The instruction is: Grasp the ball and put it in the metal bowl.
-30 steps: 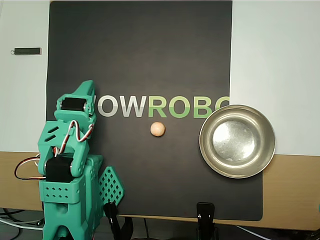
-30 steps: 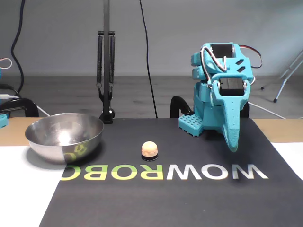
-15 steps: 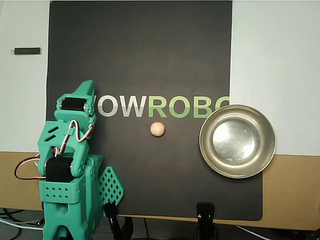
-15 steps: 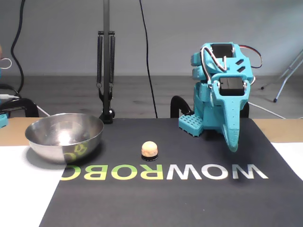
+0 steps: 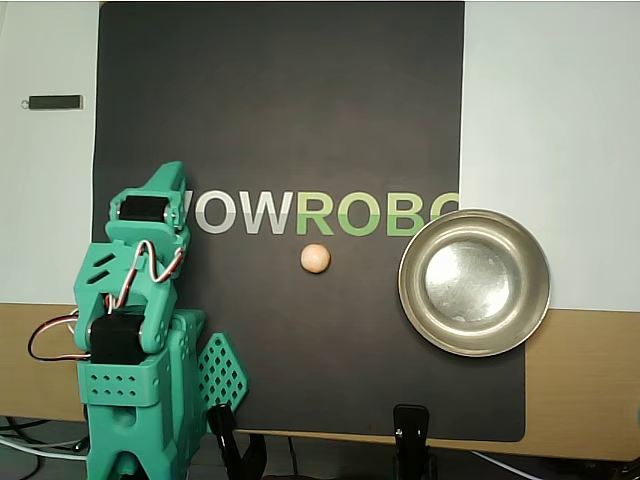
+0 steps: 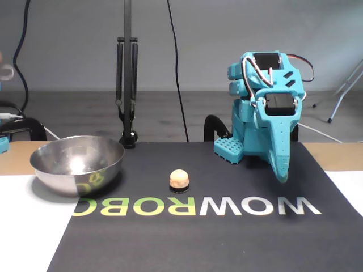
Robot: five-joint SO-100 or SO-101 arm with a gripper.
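Overhead view: arm has nudged a hair toward the mat's left edge since a second ago; otherwise folded at the bottom-left corner as before. Gripper points up along the left end of the WOWROBO lettering, jaws together as far as I can tell. Ball sits mid-mat just below the lettering, unmoved, well apart from the gripper. Metal bowl overhangs the black mat's right edge, empty, also unmoved.

Fixed view: gripper tip has dipped slightly lower, hanging closed just above the mat near its right edge. Ball sits between gripper and metal bowl, clear of both.

Read: motion is only starting. No reach, no grasp yet; whole task is still ahead. Next move needs the jaws opened and a swing toward the ball.
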